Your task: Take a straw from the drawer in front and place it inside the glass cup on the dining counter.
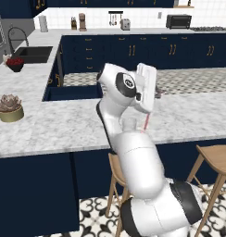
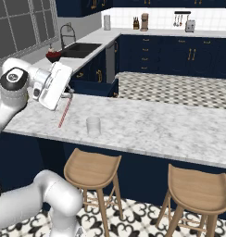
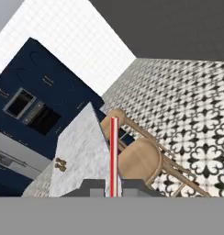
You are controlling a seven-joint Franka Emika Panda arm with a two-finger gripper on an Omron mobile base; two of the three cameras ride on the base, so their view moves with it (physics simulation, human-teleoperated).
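Straw held at its upper end in the gripper, fingers clamped on it, hanging slanted down and to the left above the dining counter, lower tip close over the marble and not clearly touching. Seen in the hand view as a thin red-and-white stick running straight up from between the two dark finger tips, jaws nearly together with just the straw's width between them. In the left base view, gripper largely hidden behind the white hand, with the pale pink straw showing below it against the marble. Glass cup upright on the dining counter, just to the right of the straw's lower tip, apart from it, nothing visible inside. Two wooden stools standing under the near edge of the counter. Potted succulent at the left end of the counter, well apart from the gripper. Beyond the counter, drawer pulled open, navy-blue, contents not discernible. Farther left, dark sink with a bowl of red fruit beside it. Along the back wall, toaster oven and small appliances on the far worktop.
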